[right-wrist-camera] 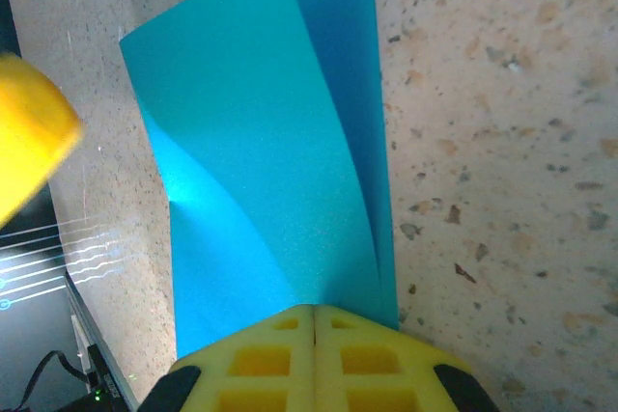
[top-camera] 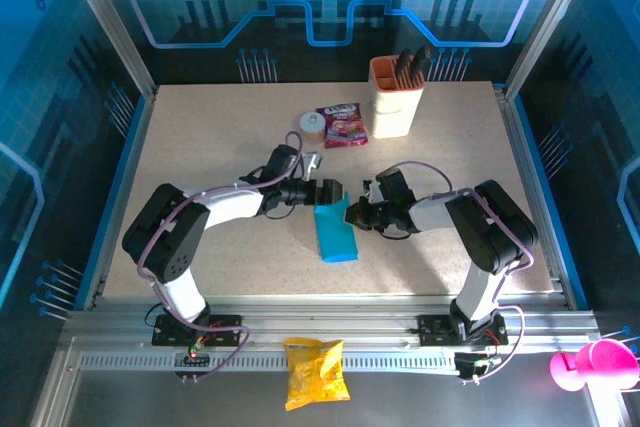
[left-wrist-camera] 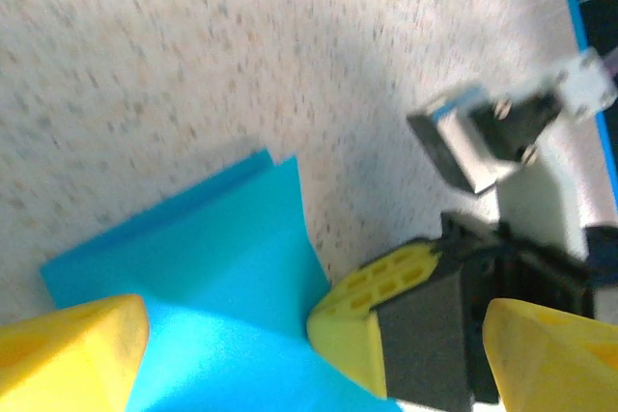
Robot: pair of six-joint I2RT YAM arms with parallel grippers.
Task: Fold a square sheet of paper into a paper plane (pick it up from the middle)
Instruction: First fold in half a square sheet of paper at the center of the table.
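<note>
The square sheet of paper point(top-camera: 337, 237) is bright cyan and lies on the speckled table, folded over into a long two-layer strip with its top layer bulging up point(right-wrist-camera: 261, 142). My right gripper point(right-wrist-camera: 316, 314) is shut on the strip's far end, its yellow fingers pressed together over the paper. In the top view the right gripper point(top-camera: 356, 213) reaches in from the right. My left gripper point(top-camera: 328, 193) is open beside it. Its yellow fingertips point(left-wrist-camera: 72, 354) stand wide apart, one on either side of the paper's point(left-wrist-camera: 212, 277) end and the right gripper's tip point(left-wrist-camera: 386, 306).
A beige holder cup point(top-camera: 396, 97) with dark tools stands at the back. A pink-red snack packet point(top-camera: 340, 125) and a small round roll point(top-camera: 312, 127) lie left of it. A yellow snack bag point(top-camera: 315, 372) rests on the front rail. Blue-edged walls enclose the table.
</note>
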